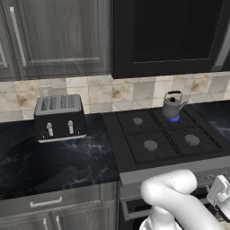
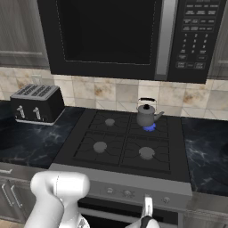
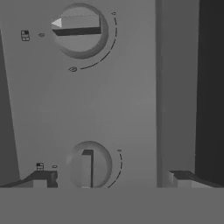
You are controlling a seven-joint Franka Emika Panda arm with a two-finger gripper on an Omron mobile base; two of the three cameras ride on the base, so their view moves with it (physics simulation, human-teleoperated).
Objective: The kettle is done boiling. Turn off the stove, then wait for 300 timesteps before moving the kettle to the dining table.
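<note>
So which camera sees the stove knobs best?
The hand view: two knobs fill it, close up, with the open gripper near the lower one. The right base view shows them tiny on the stove front; the left base view barely.

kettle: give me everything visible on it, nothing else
The kettle is small, squat and grey with a metallic sheen. It has a thin black arched handle standing up over it, a small lid knob and a short spout pointing to the right in both base views. It sits upright on the grate over the back right burner of the stove, with a blue flame showing at its base. Only the grate touches it.
</note>
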